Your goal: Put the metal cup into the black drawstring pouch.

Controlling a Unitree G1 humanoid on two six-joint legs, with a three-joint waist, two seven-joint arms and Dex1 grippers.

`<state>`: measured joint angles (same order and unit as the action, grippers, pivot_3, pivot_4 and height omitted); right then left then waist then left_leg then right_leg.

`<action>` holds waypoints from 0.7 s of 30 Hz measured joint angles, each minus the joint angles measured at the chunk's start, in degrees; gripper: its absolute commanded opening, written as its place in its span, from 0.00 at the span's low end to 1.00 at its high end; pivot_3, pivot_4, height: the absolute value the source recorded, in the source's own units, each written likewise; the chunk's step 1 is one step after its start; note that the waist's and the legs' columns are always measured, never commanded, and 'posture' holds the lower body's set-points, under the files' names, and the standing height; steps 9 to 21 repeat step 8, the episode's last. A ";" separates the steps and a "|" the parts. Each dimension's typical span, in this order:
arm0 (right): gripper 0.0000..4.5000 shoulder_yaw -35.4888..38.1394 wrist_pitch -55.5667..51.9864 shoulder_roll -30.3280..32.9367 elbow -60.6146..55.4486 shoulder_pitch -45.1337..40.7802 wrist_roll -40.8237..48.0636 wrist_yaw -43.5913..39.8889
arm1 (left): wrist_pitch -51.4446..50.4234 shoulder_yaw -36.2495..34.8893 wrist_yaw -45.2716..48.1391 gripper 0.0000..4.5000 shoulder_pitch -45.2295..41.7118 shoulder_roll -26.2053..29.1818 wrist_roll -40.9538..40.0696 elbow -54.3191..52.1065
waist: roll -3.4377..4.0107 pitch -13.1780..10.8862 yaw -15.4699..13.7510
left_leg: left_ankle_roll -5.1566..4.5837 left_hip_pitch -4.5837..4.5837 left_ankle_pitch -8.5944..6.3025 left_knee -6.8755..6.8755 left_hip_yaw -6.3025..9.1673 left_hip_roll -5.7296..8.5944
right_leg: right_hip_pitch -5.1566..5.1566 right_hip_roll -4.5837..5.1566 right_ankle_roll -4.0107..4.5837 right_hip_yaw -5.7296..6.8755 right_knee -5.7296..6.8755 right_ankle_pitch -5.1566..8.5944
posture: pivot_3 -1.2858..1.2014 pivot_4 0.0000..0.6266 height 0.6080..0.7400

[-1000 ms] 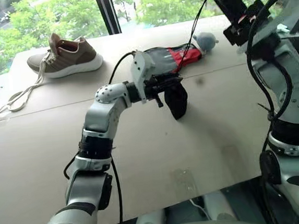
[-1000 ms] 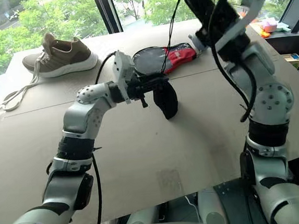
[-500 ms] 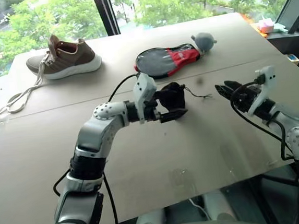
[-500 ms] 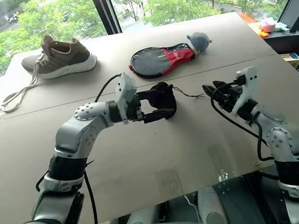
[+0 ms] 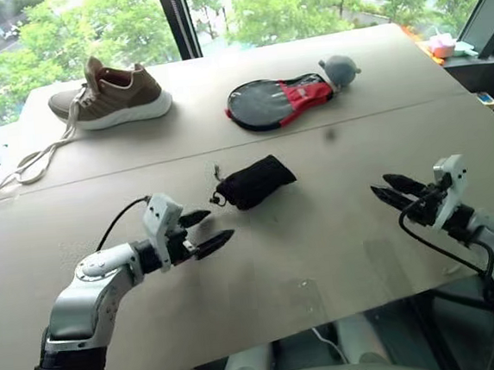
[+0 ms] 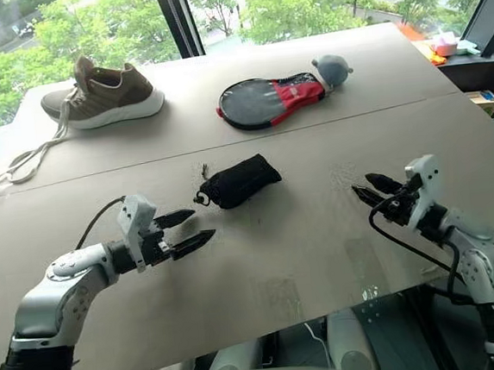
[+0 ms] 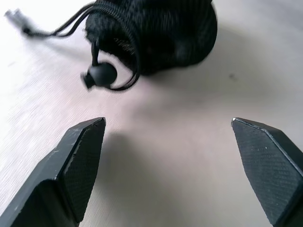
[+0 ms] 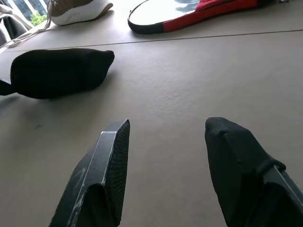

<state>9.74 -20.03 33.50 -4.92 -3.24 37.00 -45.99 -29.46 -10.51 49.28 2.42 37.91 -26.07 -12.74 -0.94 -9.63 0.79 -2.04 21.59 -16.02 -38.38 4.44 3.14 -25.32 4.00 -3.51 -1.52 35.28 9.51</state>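
Observation:
The black drawstring pouch (image 5: 255,182) lies on its side on the table's middle, bulging, with its corded mouth and round toggle (image 7: 100,74) toward my left gripper. The metal cup is hidden from view. My left gripper (image 5: 220,224) hovers low over the table just short of the pouch's mouth, open wide and empty. To the right of the pouch, well apart from it, my right gripper (image 5: 378,185) points toward it, open, with nothing between its fingers (image 8: 113,156).
A brown sneaker (image 5: 109,95) with trailing laces sits at the far left. A black-and-red racket case (image 5: 278,98) and a grey ball (image 5: 339,68) lie at the far middle. The table's front edge (image 5: 327,312) runs close below both grippers.
My left gripper let go of the pouch, opened and drew back down to the left; the pouch now lies on the table. My right arm dropped from high up and opened.

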 measured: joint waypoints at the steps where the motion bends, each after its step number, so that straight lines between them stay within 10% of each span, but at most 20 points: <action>1: 0.56 -0.08 1.61 0.33 1.57 0.39 -1.15 -2.00 | 2.27 -1.10 -0.71 0.98 2.21 -0.54 0.28 -0.29 | 0.00 0.02 -0.09 | 0.00 -0.01 0.00 0.01 0.00 -0.01 | 0.02 0.01 0.00 0.01 -0.04 0.00 | 0.52 0.24 1.00; 21: 0.56 0.16 9.47 0.50 8.34 0.53 -4.59 -10.25 | 7.65 -5.09 -3.88 0.98 8.38 -1.93 1.26 -0.42 | 0.04 0.03 -0.15 | -0.02 -0.37 -0.02 0.03 -0.02 -0.06 | 0.40 0.00 0.00 0.04 -0.13 0.01 | 0.52 0.24 1.00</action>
